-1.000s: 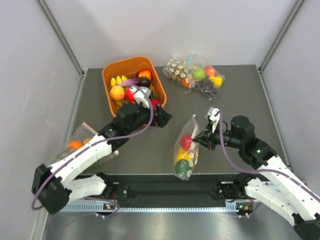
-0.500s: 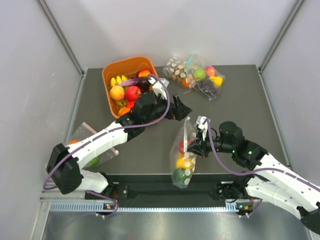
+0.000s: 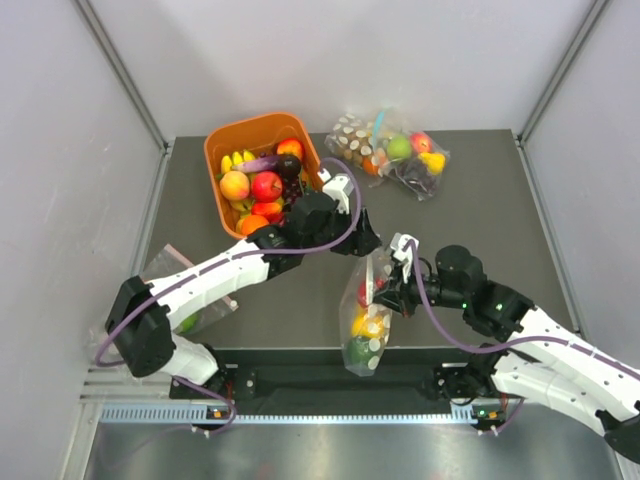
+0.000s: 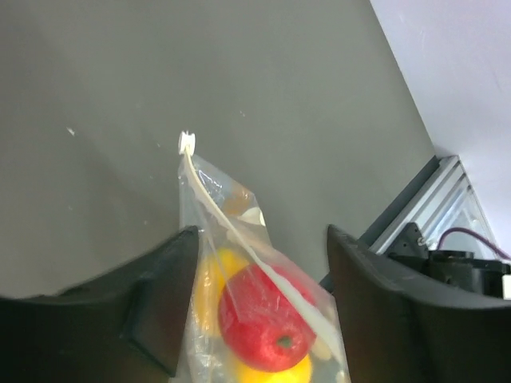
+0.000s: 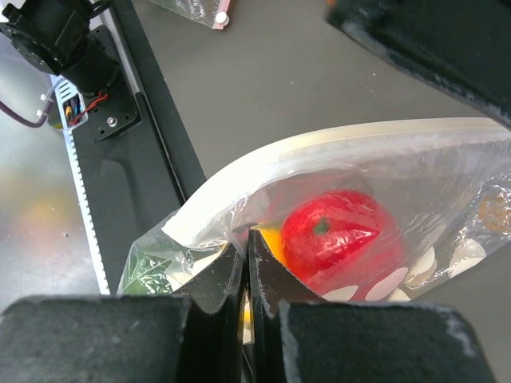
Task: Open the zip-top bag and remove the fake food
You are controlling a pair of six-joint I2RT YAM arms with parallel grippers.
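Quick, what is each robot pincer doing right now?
Left pincer: open, one finger on each side of the zip-top bag.
Right pincer: closed, pinching the zip-top bag's edge.

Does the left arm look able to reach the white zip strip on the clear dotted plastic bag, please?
Probably yes: the open left gripper straddles the white zip strip, nothing between, while the right gripper holds the clear dotted plastic bag.
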